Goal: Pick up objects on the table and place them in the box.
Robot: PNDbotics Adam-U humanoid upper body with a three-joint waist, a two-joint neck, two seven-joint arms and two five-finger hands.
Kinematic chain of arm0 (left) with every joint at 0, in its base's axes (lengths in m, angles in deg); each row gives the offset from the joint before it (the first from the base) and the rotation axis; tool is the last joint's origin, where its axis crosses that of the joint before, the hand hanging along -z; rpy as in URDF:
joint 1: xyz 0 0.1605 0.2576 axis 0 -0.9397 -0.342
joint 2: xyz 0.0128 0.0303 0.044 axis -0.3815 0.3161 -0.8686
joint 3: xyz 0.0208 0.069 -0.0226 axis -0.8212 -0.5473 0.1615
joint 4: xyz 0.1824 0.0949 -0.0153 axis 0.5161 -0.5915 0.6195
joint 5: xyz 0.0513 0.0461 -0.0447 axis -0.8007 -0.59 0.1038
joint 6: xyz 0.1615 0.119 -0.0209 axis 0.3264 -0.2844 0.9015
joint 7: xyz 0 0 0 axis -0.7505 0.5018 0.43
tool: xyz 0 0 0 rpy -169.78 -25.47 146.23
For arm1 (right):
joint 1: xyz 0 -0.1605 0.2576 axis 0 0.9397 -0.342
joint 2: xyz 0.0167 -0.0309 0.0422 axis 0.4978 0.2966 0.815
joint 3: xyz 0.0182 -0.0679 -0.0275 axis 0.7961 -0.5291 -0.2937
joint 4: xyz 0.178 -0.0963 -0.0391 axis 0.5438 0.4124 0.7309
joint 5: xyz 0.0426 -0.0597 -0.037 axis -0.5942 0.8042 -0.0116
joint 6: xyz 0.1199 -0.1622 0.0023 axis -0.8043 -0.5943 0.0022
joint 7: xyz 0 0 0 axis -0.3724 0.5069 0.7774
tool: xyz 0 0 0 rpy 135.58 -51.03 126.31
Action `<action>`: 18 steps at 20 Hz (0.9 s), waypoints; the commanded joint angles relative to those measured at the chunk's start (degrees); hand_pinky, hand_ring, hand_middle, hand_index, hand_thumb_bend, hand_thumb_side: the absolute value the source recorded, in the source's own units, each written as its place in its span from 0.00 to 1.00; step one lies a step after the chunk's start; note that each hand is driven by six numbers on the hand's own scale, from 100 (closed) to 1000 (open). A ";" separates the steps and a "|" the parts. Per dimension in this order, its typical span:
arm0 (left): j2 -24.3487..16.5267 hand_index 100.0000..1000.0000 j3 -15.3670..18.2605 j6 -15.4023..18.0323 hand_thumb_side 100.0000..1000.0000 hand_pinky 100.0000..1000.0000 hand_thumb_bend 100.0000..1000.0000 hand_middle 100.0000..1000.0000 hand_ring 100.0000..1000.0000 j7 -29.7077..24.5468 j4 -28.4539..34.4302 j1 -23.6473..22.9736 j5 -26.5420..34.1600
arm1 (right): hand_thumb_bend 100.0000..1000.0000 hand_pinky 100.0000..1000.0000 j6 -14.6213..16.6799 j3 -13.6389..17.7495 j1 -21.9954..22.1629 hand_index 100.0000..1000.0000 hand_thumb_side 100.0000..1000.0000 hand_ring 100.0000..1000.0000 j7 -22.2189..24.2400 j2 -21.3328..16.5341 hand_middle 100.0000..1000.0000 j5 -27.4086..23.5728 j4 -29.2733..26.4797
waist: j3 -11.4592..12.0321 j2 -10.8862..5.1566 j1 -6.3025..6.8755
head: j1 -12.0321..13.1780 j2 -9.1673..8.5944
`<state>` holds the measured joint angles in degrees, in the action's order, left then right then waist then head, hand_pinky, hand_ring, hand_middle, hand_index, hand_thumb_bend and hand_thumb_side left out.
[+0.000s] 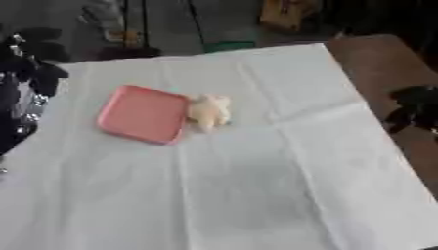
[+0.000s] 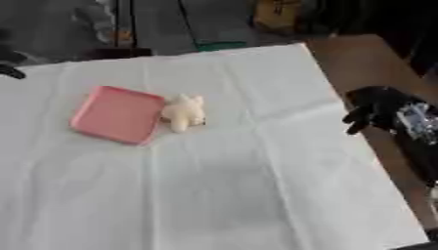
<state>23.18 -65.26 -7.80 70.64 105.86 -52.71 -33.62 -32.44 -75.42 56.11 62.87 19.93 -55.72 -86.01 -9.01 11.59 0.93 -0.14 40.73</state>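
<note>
We see the pink box (image 1: 143,114) lying on the white cloth (image 2: 222,185), with a cream toy (image 2: 183,114) touching its side nearest our right hand (image 2: 374,108). That hand hangs at the cloth's edge, well apart from the toy, fingers curled downward and holding nothing. Our left hand (image 1: 38,58) shows beyond the box's other side; we cannot tell its finger state.

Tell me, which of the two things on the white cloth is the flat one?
The pink square box is the flat one. The cream soft toy touching its right edge is lumpy and smaller.
</note>
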 commanded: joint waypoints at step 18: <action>-4.02 0.79 -3.10 -2.46 0.59 0.63 0.31 0.81 0.72 -5.07 -0.42 4.68 -5.10 | 0.00 0.47 0.07 0.21 -0.28 0.67 0.91 0.57 0.10 -1.45 0.71 0.36 -0.57 | -0.36 -0.76 -0.08 | -0.26 -0.16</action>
<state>21.00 -68.18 -9.86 66.47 105.11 -48.87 -37.68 -32.45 -75.44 56.14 62.88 19.93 -55.69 -86.01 -9.37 11.59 0.95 -0.19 40.76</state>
